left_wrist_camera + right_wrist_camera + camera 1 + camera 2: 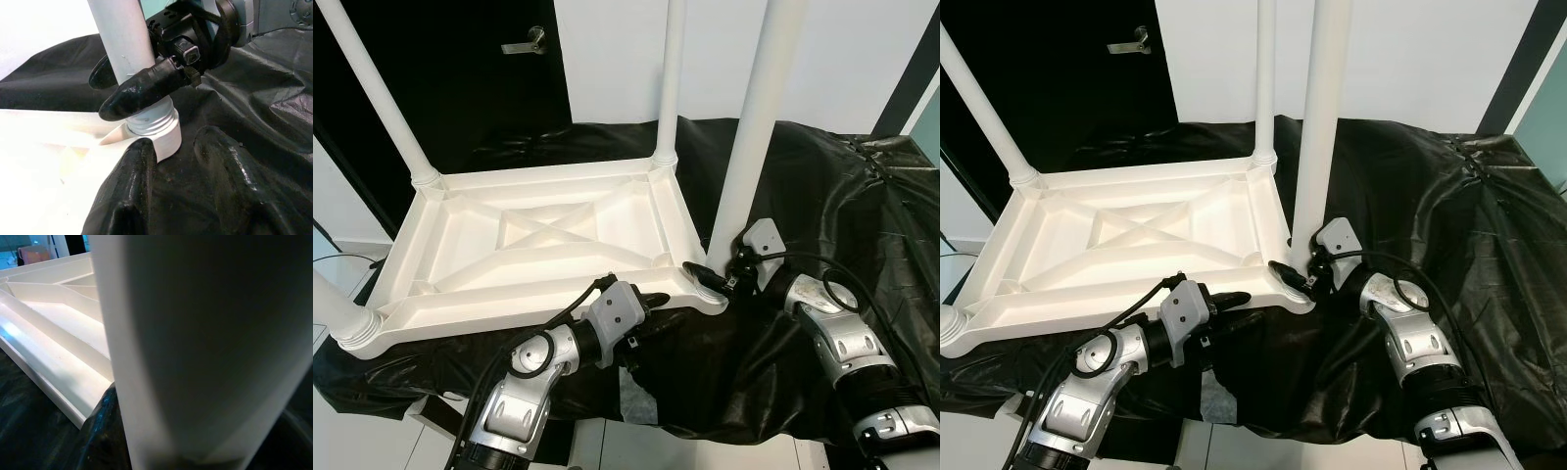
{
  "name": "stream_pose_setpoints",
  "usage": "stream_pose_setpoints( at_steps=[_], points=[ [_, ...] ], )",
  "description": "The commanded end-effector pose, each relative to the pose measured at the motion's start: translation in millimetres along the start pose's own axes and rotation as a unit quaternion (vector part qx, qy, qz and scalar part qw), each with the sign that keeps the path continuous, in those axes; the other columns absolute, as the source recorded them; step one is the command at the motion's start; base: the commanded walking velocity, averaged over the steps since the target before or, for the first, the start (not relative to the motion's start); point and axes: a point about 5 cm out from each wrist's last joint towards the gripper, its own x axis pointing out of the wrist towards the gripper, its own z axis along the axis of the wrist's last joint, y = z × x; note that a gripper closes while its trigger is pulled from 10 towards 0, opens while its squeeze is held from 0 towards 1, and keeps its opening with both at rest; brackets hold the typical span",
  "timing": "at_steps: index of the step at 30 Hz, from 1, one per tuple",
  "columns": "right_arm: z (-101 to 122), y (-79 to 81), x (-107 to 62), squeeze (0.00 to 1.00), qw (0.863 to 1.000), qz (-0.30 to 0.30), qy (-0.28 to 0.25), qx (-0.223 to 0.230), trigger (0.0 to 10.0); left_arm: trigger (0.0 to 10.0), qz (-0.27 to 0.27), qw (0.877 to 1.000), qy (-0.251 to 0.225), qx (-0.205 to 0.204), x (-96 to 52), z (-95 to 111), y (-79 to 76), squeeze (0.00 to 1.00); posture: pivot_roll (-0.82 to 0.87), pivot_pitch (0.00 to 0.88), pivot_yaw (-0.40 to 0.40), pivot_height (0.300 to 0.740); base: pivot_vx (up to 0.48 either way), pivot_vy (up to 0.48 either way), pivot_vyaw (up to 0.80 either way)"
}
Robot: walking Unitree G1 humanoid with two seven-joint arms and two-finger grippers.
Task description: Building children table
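white table top (538,245) upside down on black sheet | legs (754,127) upright in corner sockets

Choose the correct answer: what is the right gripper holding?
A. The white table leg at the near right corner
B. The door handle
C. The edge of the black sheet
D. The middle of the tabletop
A. The right gripper has its jaws closed around the white table leg just above the socket at the near right corner of the upside-down tabletop.
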Motion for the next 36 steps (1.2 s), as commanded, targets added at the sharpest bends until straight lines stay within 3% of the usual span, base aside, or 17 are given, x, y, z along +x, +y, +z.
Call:
stream_pose_setpoints(
  at_steps=[1, 2, 3, 4, 5, 7, 8, 16, 20, 27, 28, 29, 36],
  points=[
    [-6, 5.5, -0.5, 0.00, 1.000, 0.022, 0.013, -0.006, 0.0, 10.0, 0.037, 0.999, 0.000, 0.001, 0.1, -1, 1.8, 0.00, 0.05, 0.000, 0.010, 0.740, 0.000, 0.000, 0.00],
    [-7, 5.7, -1.9, 0.00, 1.000, 0.022, 0.013, -0.003, 0.0, 10.0, 0.037, 0.999, 0.000, 0.001, -0.2, -1, 1.6, 0.00, 0.05, 0.000, 0.010, 0.740, 0.000, 0.000, 0.00],
    [-9, 5.8, -3.8, 0.00, 1.000, 0.013, 0.011, 0.004, 0.9, 10.0, 0.036, 0.999, 0.000, 0.001, -0.4, -1, 1.2, 0.00, 0.05, 0.000, 0.011, 0.740, 0.000, 0.000, 0.00],
    [-9, 5.8, -3.8, 0.00, 1.000, 0.013, 0.011, 0.004, 0.9, 10.0, 0.036, 0.999, 0.000, 0.001, -0.4, -1, 1.2, 0.00, 0.05, 0.000, 0.011, 0.740, 0.000, 0.000, 0.00],
    [-10, 5.7, -5.7, 0.00, 1.000, -0.006, 0.011, 0.010, 10.0, 10.0, 0.036, 0.999, 0.000, 0.001, -0.5, -1, 1.0, 0.00, 0.05, 0.000, 0.012, 0.740, 0.000, 0.000, 0.00],
    [-11, 4.8, -6.8, 0.00, 0.999, -0.030, 0.006, 0.019, 10.0, 10.0, 0.035, 0.999, 0.001, 0.001, -0.3, -1, 0.9, 0.00, 0.05, 0.000, 0.012, 0.740, 0.000, 0.000, 0.00],
    [-8, 4.5, -7.9, 0.00, 0.996, -0.084, -0.008, 0.032, 10.0, 10.0, 0.034, 0.999, 0.002, 0.000, -0.1, -2, 1.0, 0.00, 0.04, 0.000, 0.014, 0.740, 0.000, 0.000, 0.00],
    [-11, 13.2, -7.0, 0.00, 0.982, -0.188, 0.002, 0.030, 10.0, 10.0, 0.026, 1.000, 0.004, 0.000, 1.0, -3, -0.2, 0.00, 0.03, 0.000, 0.025, 0.740, 0.000, 0.000, 0.00],
    [-16, 24.1, -4.0, 0.00, 0.962, -0.268, 0.011, 0.057, 10.0, 10.0, 0.021, 1.000, 0.005, 0.001, 1.3, -3, -0.6, 0.00, 0.02, 0.000, 0.033, 0.740, 0.000, 0.000, 0.00],
    [-16, 36.0, 5.7, 0.00, 0.935, -0.343, 0.021, 0.092, 10.0, 10.0, 0.015, 1.000, 0.004, 0.002, 1.7, -3, -1.3, 0.00, 0.02, 0.000, 0.034, 0.740, 0.000, 0.000, 0.00],
    [-14, 40.1, 9.5, 0.00, 0.923, -0.370, 0.019, 0.107, 10.0, 10.0, 0.015, 1.000, 0.004, 0.002, 1.8, -3, -1.2, 0.00, 0.02, 0.000, 0.032, 0.740, 0.000, 0.000, 0.00],
    [-13, 41.3, 10.6, 0.00, 0.919, -0.380, 0.021, 0.103, 10.0, 10.0, 0.015, 1.000, 0.005, 0.003, 2.0, -3, -1.1, 0.00, 0.03, 0.000, 0.025, 0.740, 0.000, 0.000, 0.00],
    [-7, 46.2, 16.5, 0.00, 0.909, -0.401, 0.012, 0.116, 10.0, 10.0, 0.020, 1.000, 0.002, 0.001, 3.9, -3, -1.4, 0.00, 0.03, 0.000, 0.019, 0.740, 0.000, 0.000, 0.00]
  ],
)
